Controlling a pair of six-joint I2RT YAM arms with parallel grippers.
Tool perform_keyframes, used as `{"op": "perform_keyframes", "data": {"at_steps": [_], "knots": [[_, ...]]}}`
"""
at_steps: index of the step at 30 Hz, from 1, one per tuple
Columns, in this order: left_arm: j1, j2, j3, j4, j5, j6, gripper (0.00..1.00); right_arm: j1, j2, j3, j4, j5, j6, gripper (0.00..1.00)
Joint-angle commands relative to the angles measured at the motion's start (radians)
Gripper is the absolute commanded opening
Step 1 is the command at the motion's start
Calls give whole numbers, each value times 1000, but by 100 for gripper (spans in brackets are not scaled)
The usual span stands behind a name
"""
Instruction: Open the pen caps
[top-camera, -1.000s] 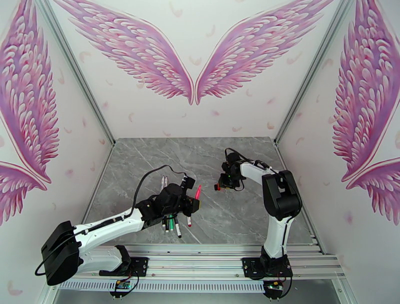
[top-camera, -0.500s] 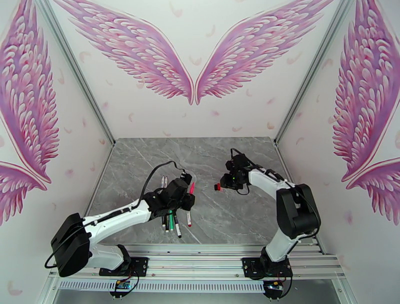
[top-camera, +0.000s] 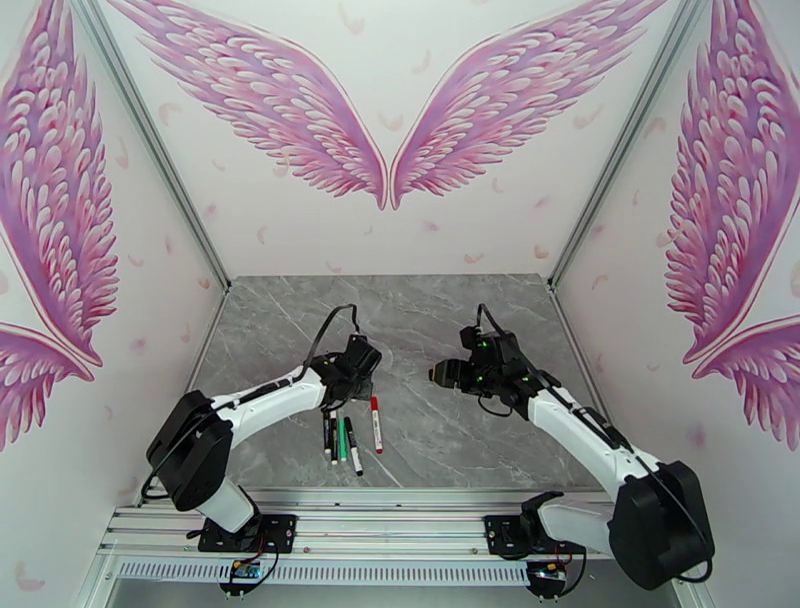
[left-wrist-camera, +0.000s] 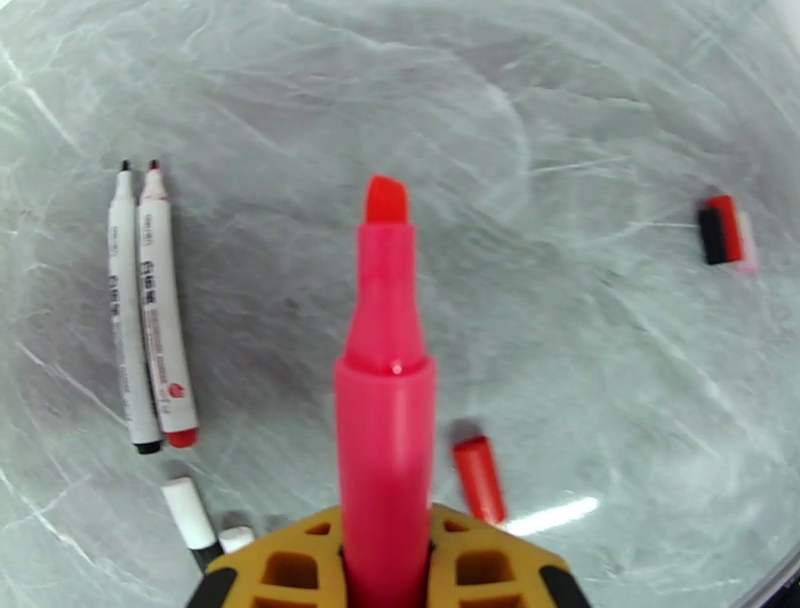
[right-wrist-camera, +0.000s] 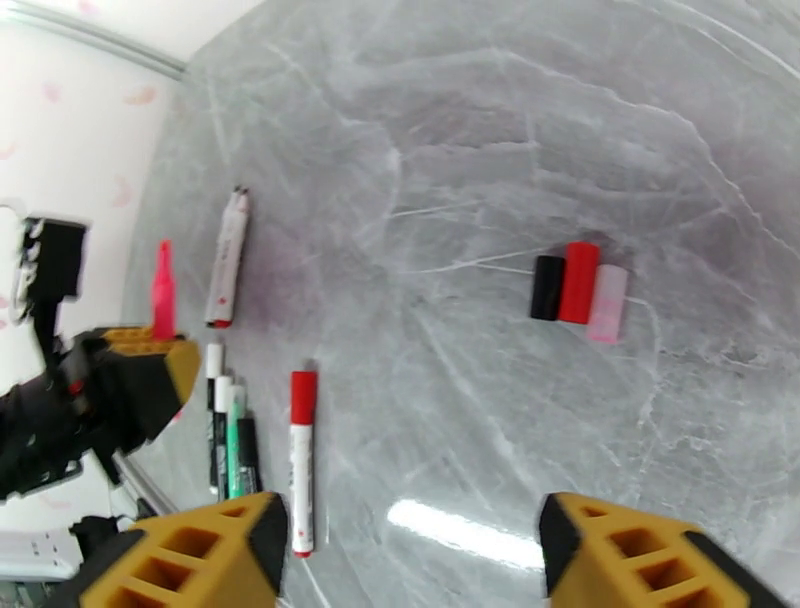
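Note:
My left gripper (left-wrist-camera: 385, 565) (top-camera: 352, 378) is shut on a pink highlighter (left-wrist-camera: 385, 380) (right-wrist-camera: 162, 280) whose chisel tip is bare. Three loose pen caps lie side by side on the marble: black (right-wrist-camera: 548, 287), red (right-wrist-camera: 578, 282) and pale pink (right-wrist-camera: 607, 303), also seen as a cluster (left-wrist-camera: 728, 230) from the left wrist. My right gripper (right-wrist-camera: 415, 520) (top-camera: 440, 374) hovers open above them with nothing between its fingers. A white marker (right-wrist-camera: 302, 470) (top-camera: 377, 428) still wears its red cap (right-wrist-camera: 303, 392) (left-wrist-camera: 480, 480).
Two uncapped white pens (left-wrist-camera: 145, 310) (right-wrist-camera: 228, 260) lie parallel at the left. A black and a green capped pen (right-wrist-camera: 232, 440) (top-camera: 342, 440) lie near the front beside the red marker. The table's left wall (top-camera: 205, 340) is close to the left arm.
My left gripper has moved forward and to the left with the highlighter, lower over the table. The right arm has swung its elbow down and right, while its gripper stays over the caps.

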Motion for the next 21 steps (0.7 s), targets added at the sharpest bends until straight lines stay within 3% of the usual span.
{"op": "perform_keyframes", "data": {"at_steps": [1, 4, 10, 21], "knots": [[20, 72, 69, -63, -107, 18, 2, 20, -68, -46, 73, -82, 39, 88], [35, 128, 105, -84, -135, 6, 2, 25, -131, -93, 127, -127, 71, 99], [49, 217, 148, -109, -209, -7, 5, 32, -180, -125, 130, -151, 91, 99], [66, 300, 161, -90, -245, 2, 10, 32, -198, -141, 117, -116, 109, 99]]}}
